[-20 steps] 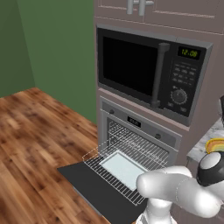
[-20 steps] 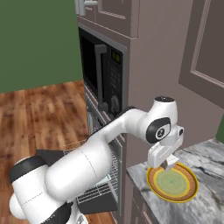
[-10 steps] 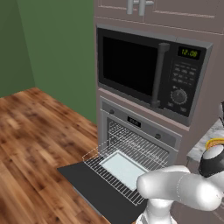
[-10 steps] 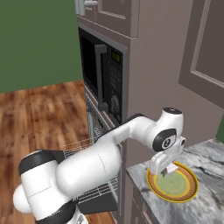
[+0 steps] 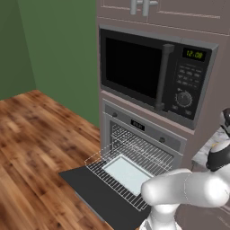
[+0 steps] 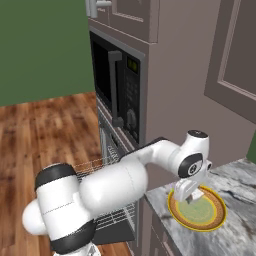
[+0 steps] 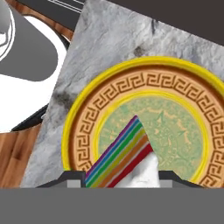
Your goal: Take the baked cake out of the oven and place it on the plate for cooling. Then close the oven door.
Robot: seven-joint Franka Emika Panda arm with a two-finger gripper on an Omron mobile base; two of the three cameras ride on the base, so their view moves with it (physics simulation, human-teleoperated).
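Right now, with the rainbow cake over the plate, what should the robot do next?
Probably lower it a little and open the jaws. The cake slice sits in the gripper right above the plate on the counter, while the oven door waits open.

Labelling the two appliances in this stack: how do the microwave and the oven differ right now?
The microwave sits above; the oven sits below it. The microwave's door is shut with a vertical handle; the oven door lies dropped open, wire rack pulled out. The microwave's face is black, the oven's grey-silver. Both carry a small display.
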